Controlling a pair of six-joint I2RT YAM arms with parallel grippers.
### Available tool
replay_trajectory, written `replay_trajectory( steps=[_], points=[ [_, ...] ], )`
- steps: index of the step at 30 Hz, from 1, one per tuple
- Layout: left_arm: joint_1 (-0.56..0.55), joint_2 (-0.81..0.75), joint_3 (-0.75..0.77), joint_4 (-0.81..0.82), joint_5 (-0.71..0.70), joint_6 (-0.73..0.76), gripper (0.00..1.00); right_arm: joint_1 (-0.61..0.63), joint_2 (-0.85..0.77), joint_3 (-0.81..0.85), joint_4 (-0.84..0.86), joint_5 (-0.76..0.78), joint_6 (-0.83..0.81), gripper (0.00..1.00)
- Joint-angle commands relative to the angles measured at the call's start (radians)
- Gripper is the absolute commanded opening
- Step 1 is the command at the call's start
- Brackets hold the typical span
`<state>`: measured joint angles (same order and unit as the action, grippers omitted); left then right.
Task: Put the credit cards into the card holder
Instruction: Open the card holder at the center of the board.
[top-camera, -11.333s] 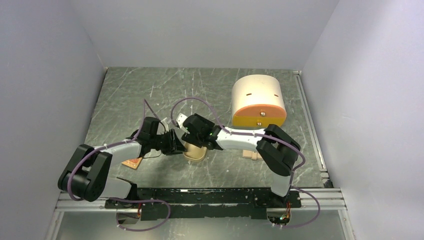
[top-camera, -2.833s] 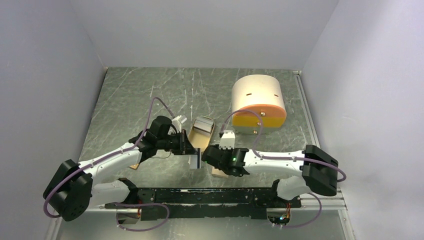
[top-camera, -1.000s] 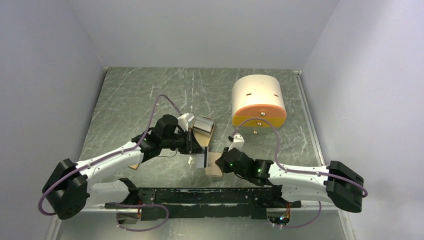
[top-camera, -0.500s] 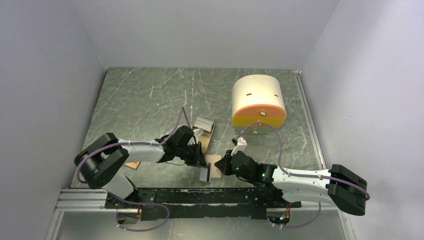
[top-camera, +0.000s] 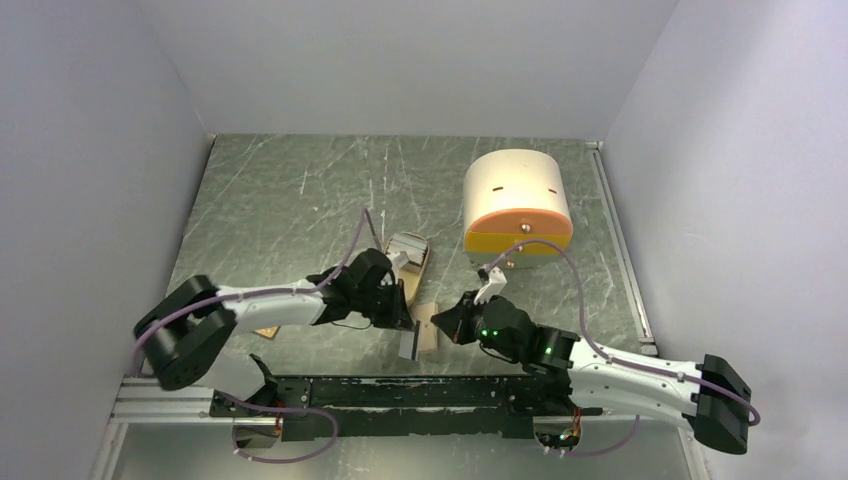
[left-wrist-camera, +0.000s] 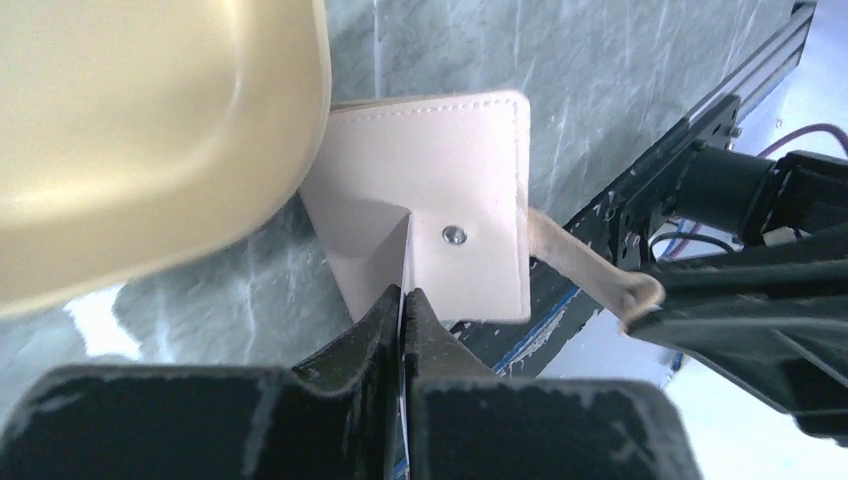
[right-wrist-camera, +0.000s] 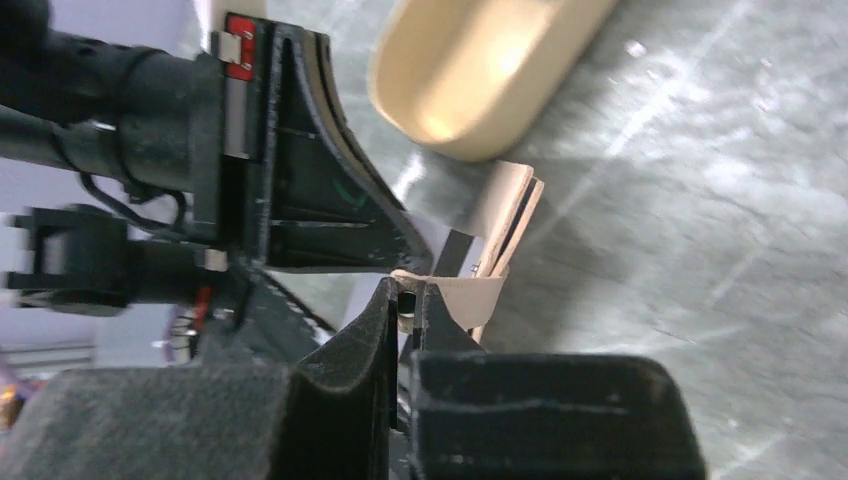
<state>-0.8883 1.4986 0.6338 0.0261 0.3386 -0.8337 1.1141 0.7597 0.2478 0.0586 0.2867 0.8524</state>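
Just on the near side of the oval tin tray (top-camera: 405, 256) sits the beige card holder (left-wrist-camera: 440, 200), and both arms meet over it. The right gripper (right-wrist-camera: 405, 300) is pressed together on the holder's snap tab (left-wrist-camera: 598, 282) — by the look of it, to steady the holder and pull its strap off the stud, the holder still being shut. The left gripper (left-wrist-camera: 403, 300) pinches the whitish-grey card (right-wrist-camera: 445, 250) by its rear end, edge-on to its own camera and aimed at the holder. The card's dark stripe shows from the right wrist view. Its leading end is against the holder or just above it — which, I cannot tell. Gripping the card by the tail leaves the front free to slide in. The holder likely has to be opened next, since the card cannot go in while it is shut. More such cards lie stacked in the oval tin tray.
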Motion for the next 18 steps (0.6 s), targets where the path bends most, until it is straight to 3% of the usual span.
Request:
replay_trajectory(
  steps=[1,11,18],
  points=[
    [0.008,-0.178,0.048,-0.22,-0.199,0.039,0.09,-0.004,-0.051,0.096,-0.041,-0.052,-0.016,0.0],
    [0.217,-0.465,0.038,-0.407,-0.215,0.087,0.09,-0.005,0.093,0.123,0.127,-0.22,0.006,0.0],
    [0.255,-0.52,0.06,-0.425,-0.183,0.114,0.09,-0.008,0.128,0.126,0.217,-0.285,0.034,0.0]
  ],
)
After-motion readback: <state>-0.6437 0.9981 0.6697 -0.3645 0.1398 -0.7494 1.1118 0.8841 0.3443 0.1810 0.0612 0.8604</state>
